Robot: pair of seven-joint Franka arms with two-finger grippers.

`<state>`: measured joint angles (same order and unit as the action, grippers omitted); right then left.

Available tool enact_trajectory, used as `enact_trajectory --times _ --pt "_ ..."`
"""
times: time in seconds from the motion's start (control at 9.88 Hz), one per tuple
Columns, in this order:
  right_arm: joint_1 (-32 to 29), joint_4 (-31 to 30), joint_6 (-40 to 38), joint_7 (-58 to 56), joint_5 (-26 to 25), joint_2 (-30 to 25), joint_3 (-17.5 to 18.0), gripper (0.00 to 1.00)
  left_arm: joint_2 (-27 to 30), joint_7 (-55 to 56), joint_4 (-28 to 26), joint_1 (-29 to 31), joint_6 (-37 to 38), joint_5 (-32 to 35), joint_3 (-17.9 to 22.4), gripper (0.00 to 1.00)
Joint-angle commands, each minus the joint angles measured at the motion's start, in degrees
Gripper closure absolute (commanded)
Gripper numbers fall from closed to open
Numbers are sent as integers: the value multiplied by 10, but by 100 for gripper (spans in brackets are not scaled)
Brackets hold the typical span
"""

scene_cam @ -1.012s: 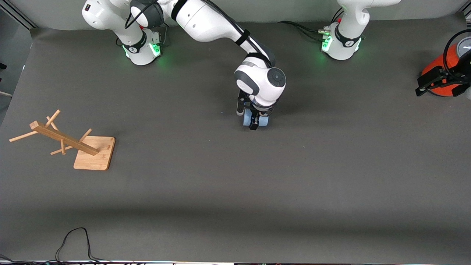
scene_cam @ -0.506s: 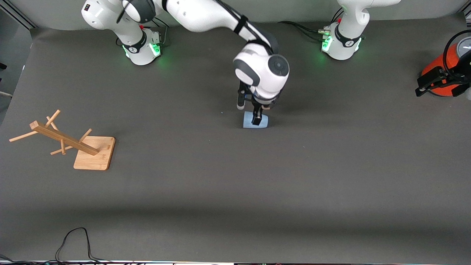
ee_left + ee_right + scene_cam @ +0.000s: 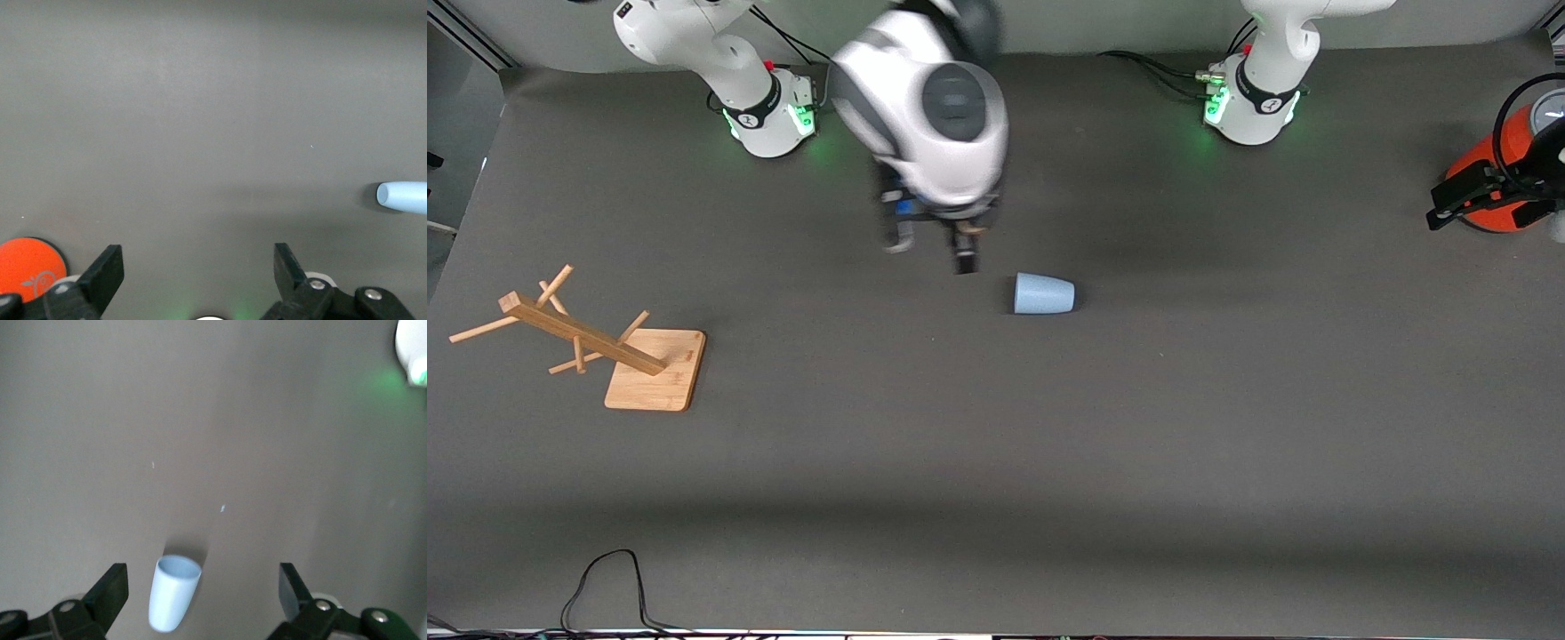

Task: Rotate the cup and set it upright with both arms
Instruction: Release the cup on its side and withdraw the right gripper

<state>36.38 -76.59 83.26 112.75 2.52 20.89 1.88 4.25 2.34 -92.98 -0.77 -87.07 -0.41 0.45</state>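
The pale-blue cup (image 3: 1043, 293) lies on its side mid-table, its mouth toward the right arm's end. My right gripper (image 3: 929, 253) is open and empty, up in the air over bare table beside the cup, toward the right arm's end. In the right wrist view the cup (image 3: 172, 593) lies on the table below and between the open fingers (image 3: 113, 585), untouched. My left gripper (image 3: 1489, 209) is open and waits over the orange can at the left arm's end. The left wrist view shows the cup (image 3: 403, 197) far off and the gripper (image 3: 197, 259) empty.
An orange can (image 3: 1494, 178) stands at the left arm's end of the table, and it also shows in the left wrist view (image 3: 30, 270). A wooden peg rack (image 3: 587, 342) on a square base sits at the right arm's end. A black cable (image 3: 609, 578) lies at the table's near edge.
My right gripper has risen off the cup and swung away toward the right arm's end. The cup stays on its side in the same spot. The left arm has not moved.
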Motion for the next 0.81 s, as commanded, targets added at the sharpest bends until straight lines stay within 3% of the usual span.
enact_trajectory --times 0.0,0.3,0.51,0.71 --pt "-111 -79 -31 -221 -1 -100 15 0 -6 60 4 -8 8 2 -33 0" --pt "-265 -135 -37 -552 -11 -186 22 0 -30 158 1 -9 3 7 -118 0" --pt "-327 -133 -35 -749 -44 -194 22 0 -57 250 2 -22 0 42 -185 0" --pt "-365 -132 -15 -902 -45 -193 11 0 -78 301 2 -74 1 62 -201 0"
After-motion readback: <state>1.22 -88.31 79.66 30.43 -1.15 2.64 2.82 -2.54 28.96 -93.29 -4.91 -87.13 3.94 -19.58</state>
